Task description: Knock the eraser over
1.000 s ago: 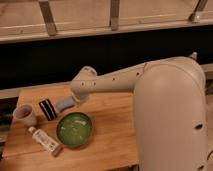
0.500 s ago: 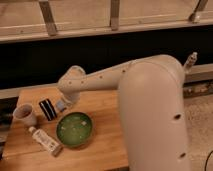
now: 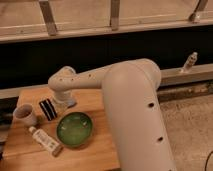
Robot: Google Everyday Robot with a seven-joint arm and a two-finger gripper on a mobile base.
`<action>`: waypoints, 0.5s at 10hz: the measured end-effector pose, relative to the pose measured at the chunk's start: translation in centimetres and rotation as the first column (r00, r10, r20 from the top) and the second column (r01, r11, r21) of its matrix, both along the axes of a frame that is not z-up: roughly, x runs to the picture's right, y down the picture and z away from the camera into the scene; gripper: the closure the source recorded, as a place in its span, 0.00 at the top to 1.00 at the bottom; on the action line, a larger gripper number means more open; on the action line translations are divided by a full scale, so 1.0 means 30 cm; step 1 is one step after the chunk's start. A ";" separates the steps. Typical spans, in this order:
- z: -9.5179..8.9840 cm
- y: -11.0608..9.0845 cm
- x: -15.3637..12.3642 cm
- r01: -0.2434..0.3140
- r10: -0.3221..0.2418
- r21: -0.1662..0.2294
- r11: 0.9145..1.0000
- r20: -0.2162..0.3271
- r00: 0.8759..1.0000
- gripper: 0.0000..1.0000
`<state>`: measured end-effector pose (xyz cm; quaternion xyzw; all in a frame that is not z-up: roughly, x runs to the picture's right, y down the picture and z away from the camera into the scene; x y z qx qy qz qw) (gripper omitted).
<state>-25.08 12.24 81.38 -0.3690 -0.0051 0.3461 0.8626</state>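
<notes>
On the counter point(image 3: 32, 96), the eraser point(image 3: 48, 108) stands upright between the paper cup point(image 3: 24, 114) and my pincer point(image 3: 61, 104), just beside it; I cannot tell the pincer's state. A careless sweep could hit the cup or the green bowl point(image 3: 74, 129) too.

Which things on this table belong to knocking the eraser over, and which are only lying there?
For the job:
eraser
gripper, low over the table, close beside the eraser

Only lying about:
paper cup
green bowl
white tube
blue-grey lump
</notes>
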 end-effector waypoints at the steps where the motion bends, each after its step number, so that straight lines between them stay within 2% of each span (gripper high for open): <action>1: 0.015 0.005 -0.001 0.007 -0.007 -0.025 1.000 0.004 1.000 0.00; 3: 0.035 0.022 -0.026 0.030 -0.028 -0.082 0.996 0.026 0.999 0.00; 5: 0.037 0.021 -0.049 0.047 -0.042 -0.105 0.993 0.050 0.998 0.00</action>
